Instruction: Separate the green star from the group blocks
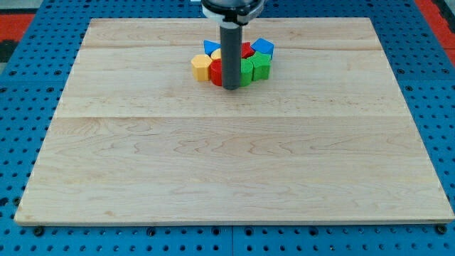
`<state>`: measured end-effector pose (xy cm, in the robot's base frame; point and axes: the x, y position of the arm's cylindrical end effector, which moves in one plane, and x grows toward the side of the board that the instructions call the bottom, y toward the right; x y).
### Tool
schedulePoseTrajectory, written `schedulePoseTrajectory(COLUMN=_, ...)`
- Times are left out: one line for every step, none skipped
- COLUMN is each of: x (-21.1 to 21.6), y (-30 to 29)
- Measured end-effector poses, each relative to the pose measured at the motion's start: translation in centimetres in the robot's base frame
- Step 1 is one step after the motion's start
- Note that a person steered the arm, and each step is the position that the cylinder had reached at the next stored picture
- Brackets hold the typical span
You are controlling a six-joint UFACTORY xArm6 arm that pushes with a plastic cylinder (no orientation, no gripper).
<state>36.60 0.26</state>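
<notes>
A tight group of blocks sits near the top middle of the wooden board [227, 163]. A green block [261, 67], likely the star, is at the group's right, with another green block [247, 70] next to it. A blue block [263, 48] is at the top right, a second blue one [210, 48] at the top left. A yellow hexagon-like block [201, 67] is on the left, a red block [216, 72] beside it, more red [247, 50] behind the rod. My tip [232, 87] rests at the group's bottom edge, between red and green.
The board lies on a blue perforated table [28, 78]. Red surface shows at the view's top corners [21, 14]. The rod's mount [232, 8] hangs at the view's top, the rod hiding part of the group.
</notes>
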Motion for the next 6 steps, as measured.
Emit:
schedulePoseTrajectory(x=-1.4, y=-0.1)
schedulePoseTrajectory(x=-1.4, y=-1.5)
schedulePoseTrajectory(x=0.0, y=-3.3)
schedulePoseTrajectory(x=1.3, y=-0.6)
schedulePoseTrajectory(x=-0.9, y=-0.6)
schedulePoseTrajectory(x=-3.2, y=-0.3)
